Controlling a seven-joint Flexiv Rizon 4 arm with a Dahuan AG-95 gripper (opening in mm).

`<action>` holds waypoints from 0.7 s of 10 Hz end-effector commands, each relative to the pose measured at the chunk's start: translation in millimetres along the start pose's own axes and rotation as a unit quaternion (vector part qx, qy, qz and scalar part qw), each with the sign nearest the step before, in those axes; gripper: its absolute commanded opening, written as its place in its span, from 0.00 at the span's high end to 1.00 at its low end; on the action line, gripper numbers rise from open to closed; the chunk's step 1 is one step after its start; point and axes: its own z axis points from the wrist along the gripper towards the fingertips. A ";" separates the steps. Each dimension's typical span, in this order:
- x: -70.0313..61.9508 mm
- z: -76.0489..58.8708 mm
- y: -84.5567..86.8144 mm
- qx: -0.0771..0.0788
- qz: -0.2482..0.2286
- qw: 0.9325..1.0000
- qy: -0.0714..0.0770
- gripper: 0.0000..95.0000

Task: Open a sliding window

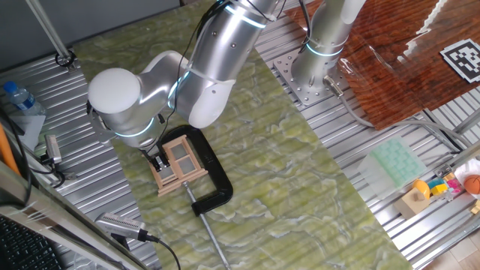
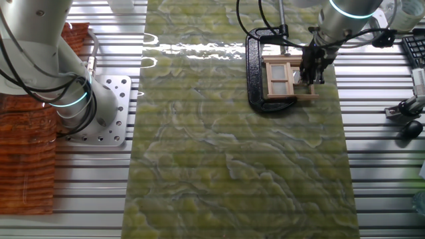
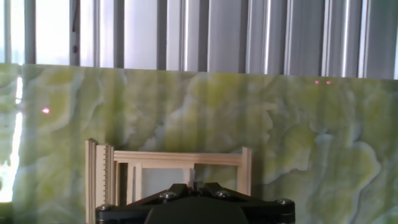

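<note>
The sliding window point(image 1: 182, 160) is a small tan wooden frame with panes. It lies on the green marbled mat point(image 1: 285, 187), held in a black C-clamp point(image 1: 215, 178). It also shows in the other fixed view point(image 2: 281, 78) and in the hand view point(image 3: 180, 159), where it stands just ahead of the fingers. My gripper point(image 1: 160, 162) sits low at the window's outer edge, also seen in the other fixed view point(image 2: 311, 74). In the hand view the gripper point(image 3: 194, 185) has its jaws together on a thin upright piece of the window.
The clamp's screw rod point(image 1: 212, 240) sticks out toward the mat's front edge. A water bottle point(image 1: 19, 96) and a metal tool point(image 1: 124, 225) lie left of the mat. The arm's base point(image 1: 311, 75), a reddish board point(image 1: 397, 67), a green tray point(image 1: 397, 161) and toys point(image 1: 442, 187) are to the right.
</note>
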 end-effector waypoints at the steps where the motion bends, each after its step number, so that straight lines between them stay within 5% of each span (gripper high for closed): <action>1: -1.0 -0.7 -3.0 0.002 -0.002 1.000 0.001 1.00; 3: -2.1 -0.7 -7.3 0.017 -0.012 1.000 0.002 1.00; 7: -2.4 6.5 -8.9 0.017 -0.011 1.000 0.004 1.00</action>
